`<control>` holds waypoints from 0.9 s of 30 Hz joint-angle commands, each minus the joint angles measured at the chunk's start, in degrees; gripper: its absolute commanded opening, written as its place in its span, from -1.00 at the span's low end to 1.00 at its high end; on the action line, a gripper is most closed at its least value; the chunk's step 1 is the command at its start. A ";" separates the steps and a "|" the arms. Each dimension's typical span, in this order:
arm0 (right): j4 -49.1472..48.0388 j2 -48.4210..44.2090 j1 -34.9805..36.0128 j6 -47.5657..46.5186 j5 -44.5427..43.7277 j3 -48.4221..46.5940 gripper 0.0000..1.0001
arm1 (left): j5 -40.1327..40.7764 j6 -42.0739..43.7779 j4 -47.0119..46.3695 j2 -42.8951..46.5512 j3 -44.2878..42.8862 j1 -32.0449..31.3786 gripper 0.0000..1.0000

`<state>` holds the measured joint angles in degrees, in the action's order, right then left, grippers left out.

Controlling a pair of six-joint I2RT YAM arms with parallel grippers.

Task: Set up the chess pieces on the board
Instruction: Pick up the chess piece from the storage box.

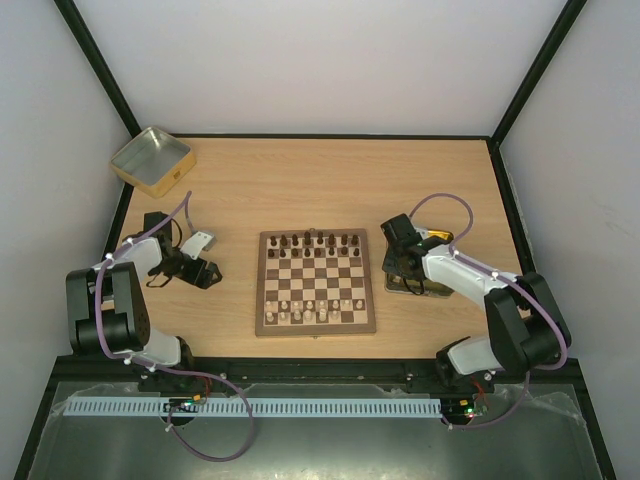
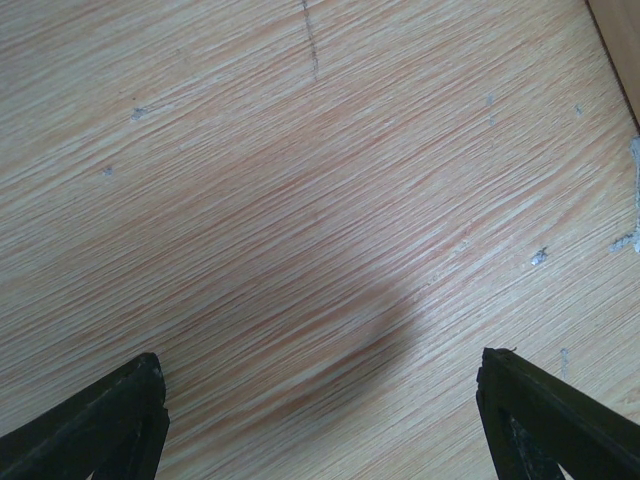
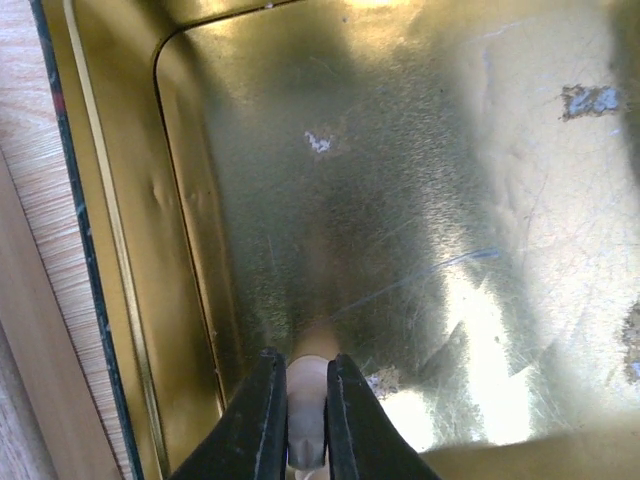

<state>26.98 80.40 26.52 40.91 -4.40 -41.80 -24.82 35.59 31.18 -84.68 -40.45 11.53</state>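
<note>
The chessboard point(image 1: 316, 281) lies in the middle of the table, with dark chessmen along its far rows and cream-white chess pieces point(image 1: 305, 308) on its near rows. My right gripper point(image 3: 300, 385) is inside a gold tin point(image 3: 420, 170) right of the board and is shut on a cream-white chess piece point(image 3: 307, 405) just above the tin floor. In the top view the right gripper point(image 1: 401, 262) hangs over that tin point(image 1: 430, 283). My left gripper point(image 1: 205, 270) is open and empty over bare table point(image 2: 300, 200), left of the board; its fingertips point(image 2: 120, 400) stand wide apart.
A second gold tin point(image 1: 151, 159) sits at the far left corner of the table. Black frame posts rise at the back corners. The board's edge shows at the upper right of the left wrist view point(image 2: 622, 40).
</note>
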 commanded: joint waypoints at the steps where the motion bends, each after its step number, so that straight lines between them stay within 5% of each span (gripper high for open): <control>1: 0.62 -0.07 -0.28 0.17 -3.38 0.05 -0.88 | 0.12 0.31 4.39 -1.60 1.04 -0.28 0.68; 18: 10.35 -9.37 0.29 0.72 -8.37 -6.40 -0.96 | 0.45 0.02 4.11 -0.92 1.24 -0.34 0.68; 27: 16.17 -15.46 13.54 8.46 -10.10 -8.78 -0.96 | 0.85 -0.26 3.87 -1.44 1.12 -0.31 0.68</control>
<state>38.13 67.51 34.57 44.16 -12.23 -48.58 -24.84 35.59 31.18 -84.68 -40.45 11.51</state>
